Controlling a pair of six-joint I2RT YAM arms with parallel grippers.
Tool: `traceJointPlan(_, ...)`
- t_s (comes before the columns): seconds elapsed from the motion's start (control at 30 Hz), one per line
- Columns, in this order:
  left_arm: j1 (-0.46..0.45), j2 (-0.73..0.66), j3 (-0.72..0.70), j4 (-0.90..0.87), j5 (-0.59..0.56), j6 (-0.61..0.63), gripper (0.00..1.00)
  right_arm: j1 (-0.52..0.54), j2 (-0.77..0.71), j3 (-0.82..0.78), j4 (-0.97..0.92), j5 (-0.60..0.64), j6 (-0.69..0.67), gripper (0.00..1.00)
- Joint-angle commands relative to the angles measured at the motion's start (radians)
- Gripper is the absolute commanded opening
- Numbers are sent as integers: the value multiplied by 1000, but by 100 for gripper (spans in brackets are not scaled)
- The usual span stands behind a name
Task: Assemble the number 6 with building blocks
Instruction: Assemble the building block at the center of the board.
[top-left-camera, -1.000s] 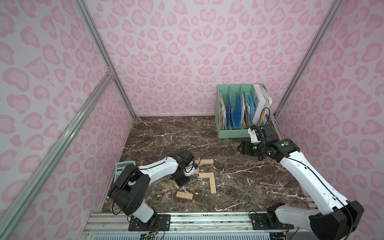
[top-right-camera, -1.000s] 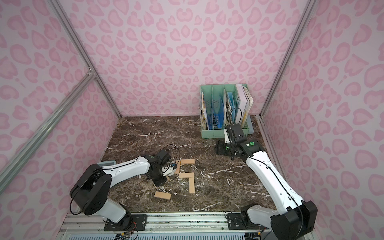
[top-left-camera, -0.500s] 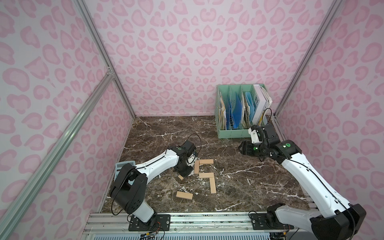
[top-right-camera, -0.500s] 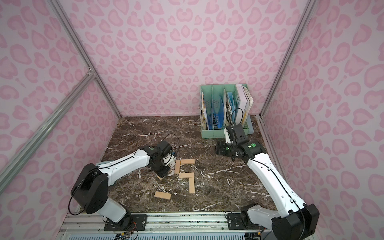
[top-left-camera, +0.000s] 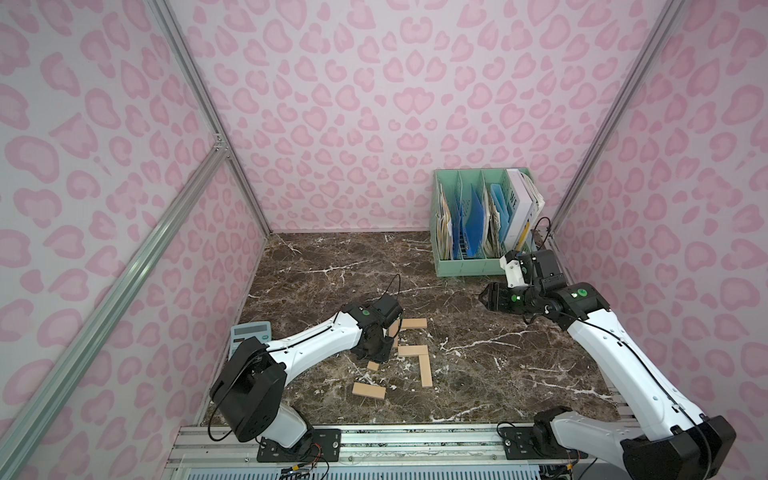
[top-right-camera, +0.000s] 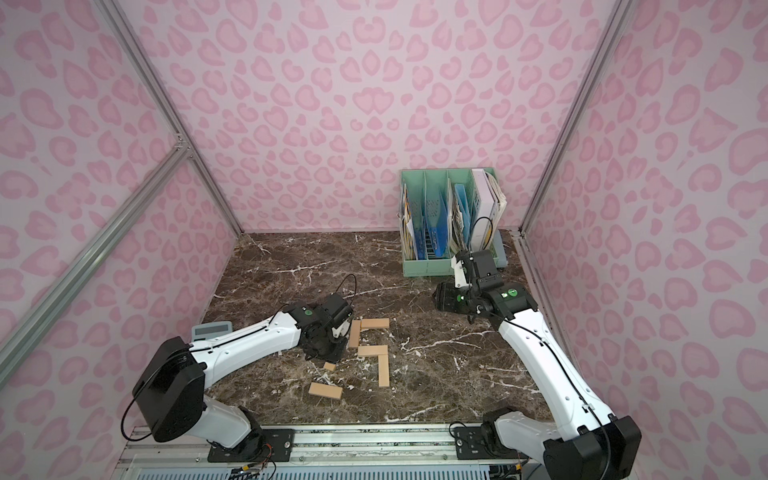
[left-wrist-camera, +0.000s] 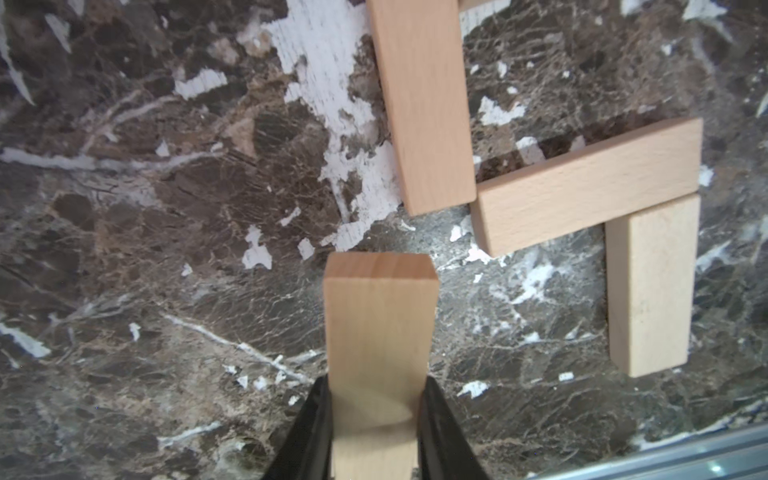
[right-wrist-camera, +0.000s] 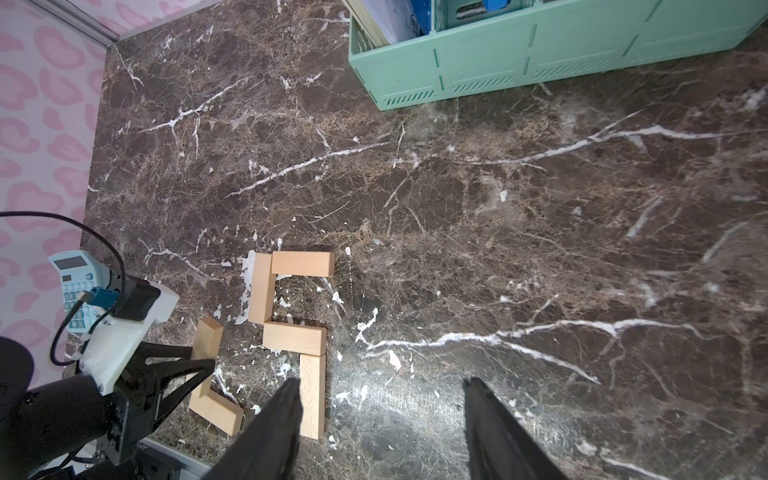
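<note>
Several pale wooden building blocks lie as a partial number 5. A top block (top-left-camera: 413, 323) meets a left upright block (right-wrist-camera: 262, 289); below them a middle block (top-left-camera: 412, 350) joins a right upright block (top-left-camera: 425, 371). One loose block (top-left-camera: 368, 390) lies nearer the front. My left gripper (left-wrist-camera: 376, 386) is shut on another block (left-wrist-camera: 380, 316), held tilted just left of the middle block, its tip (top-left-camera: 372, 365) showing under the wrist. My right gripper (right-wrist-camera: 380, 384) is open and holds nothing; in a top view it (top-left-camera: 484, 297) hovers far right of the blocks.
A green file organizer (top-left-camera: 473, 266) with papers stands at the back right, close behind the right arm. A grey-blue calculator (top-left-camera: 250, 332) lies by the left wall. The metal rail (top-left-camera: 415, 436) runs along the table's front edge.
My left gripper has carried its block a little to the right, toward the laid blocks. The right gripper's fingers have drawn in slightly; that arm has hardly moved.
</note>
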Motion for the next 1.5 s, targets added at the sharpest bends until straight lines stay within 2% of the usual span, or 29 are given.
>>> traceJointPlan(0.0,-33,19,-1,48,-39,-112,25,-4,-5,-6,7,-14,-21,64)
traceJointPlan(0.3,-112,98,-8,104,-51,-152,24,-10,-17,-9,-6,-9,-28,63)
traceJointPlan(0.8,-118,43,-60,124,-37,-231,23,-13,-42,-17,-25,-5,-26,62)
traceJointPlan(1.47,-137,64,-64,150,-21,-288,23,-13,-73,-21,-48,1,-29,62)
